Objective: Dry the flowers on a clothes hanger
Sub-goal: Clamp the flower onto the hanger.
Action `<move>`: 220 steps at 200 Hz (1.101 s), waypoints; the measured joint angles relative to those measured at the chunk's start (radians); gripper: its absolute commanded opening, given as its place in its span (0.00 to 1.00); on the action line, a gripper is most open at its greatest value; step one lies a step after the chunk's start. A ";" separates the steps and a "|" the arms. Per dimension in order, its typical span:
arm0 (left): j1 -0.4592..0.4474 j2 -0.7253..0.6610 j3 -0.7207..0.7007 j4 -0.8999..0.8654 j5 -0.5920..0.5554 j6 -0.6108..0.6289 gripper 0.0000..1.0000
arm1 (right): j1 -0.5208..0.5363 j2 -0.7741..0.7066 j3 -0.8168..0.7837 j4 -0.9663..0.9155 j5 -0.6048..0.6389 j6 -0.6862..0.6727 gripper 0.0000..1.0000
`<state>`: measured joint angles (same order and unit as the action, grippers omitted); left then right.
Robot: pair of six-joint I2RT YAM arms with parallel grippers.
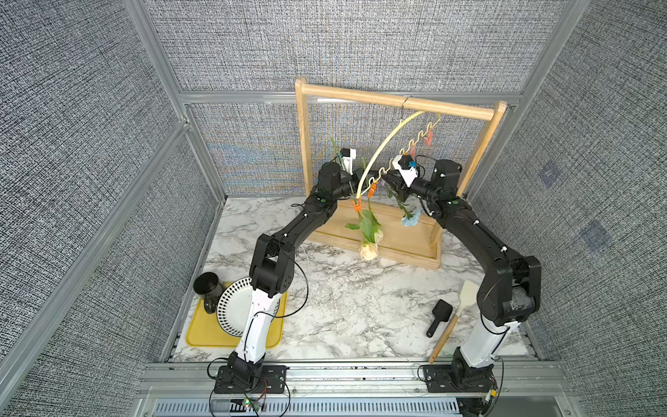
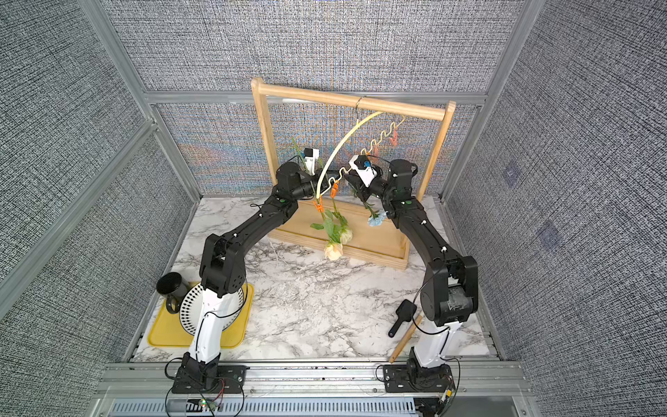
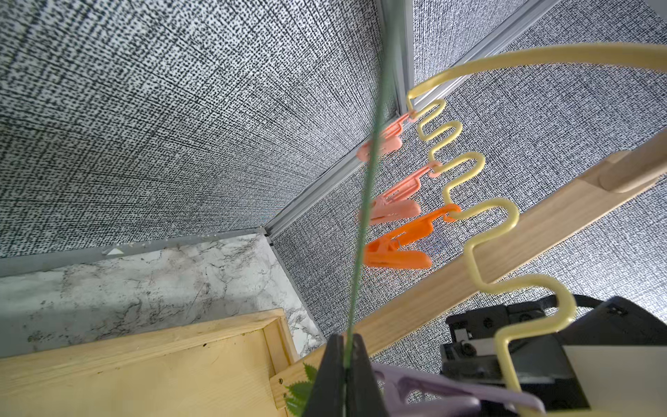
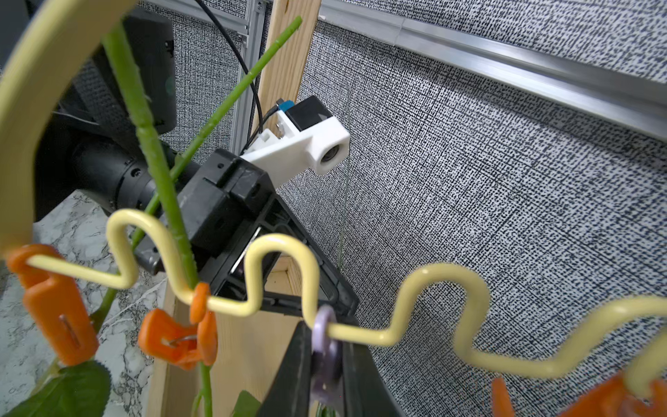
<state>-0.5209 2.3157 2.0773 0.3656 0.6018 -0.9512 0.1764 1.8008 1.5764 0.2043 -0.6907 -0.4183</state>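
The pale-yellow clothes hanger (image 1: 382, 144) hangs tilted from the rack bar. From its orange clips (image 1: 357, 206) a peach rose (image 1: 369, 251) and a pale yellow rose (image 1: 379, 235) hang head down. A blue bloom (image 1: 411, 218) dangles below the right arm. My left gripper (image 3: 346, 337) is shut on a thin green stem (image 3: 364, 202), close beside the purple clip (image 3: 433, 393). My right gripper (image 4: 326, 334) is shut on that purple clip (image 4: 326, 353), which hangs on the hanger's wavy bar (image 4: 444, 278). Both grippers meet at the wavy bar of the hanger.
The wooden rack (image 1: 397, 103) stands on its wooden base (image 1: 404, 249) at the back. A yellow tray (image 1: 202, 335) at front left holds a dotted plate (image 1: 229, 307) and a black mug (image 1: 207, 285). A black scoop (image 1: 438, 316) and a spatula (image 1: 465, 299) lie at front right.
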 measured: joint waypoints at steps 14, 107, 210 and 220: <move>0.000 -0.002 0.000 0.000 0.000 -0.003 0.02 | 0.000 -0.001 0.000 -0.003 0.003 -0.003 0.18; 0.000 -0.005 0.000 0.000 0.004 -0.019 0.02 | 0.000 -0.002 -0.004 -0.007 0.007 -0.004 0.18; -0.001 -0.014 0.000 0.001 0.008 -0.025 0.02 | 0.001 -0.008 -0.011 -0.007 0.007 -0.003 0.26; -0.001 -0.014 0.000 0.001 0.008 -0.025 0.02 | 0.002 -0.008 -0.011 -0.010 0.008 -0.003 0.28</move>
<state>-0.5217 2.3020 2.0773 0.3664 0.6094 -0.9764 0.1780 1.7927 1.5654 0.1940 -0.6830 -0.4213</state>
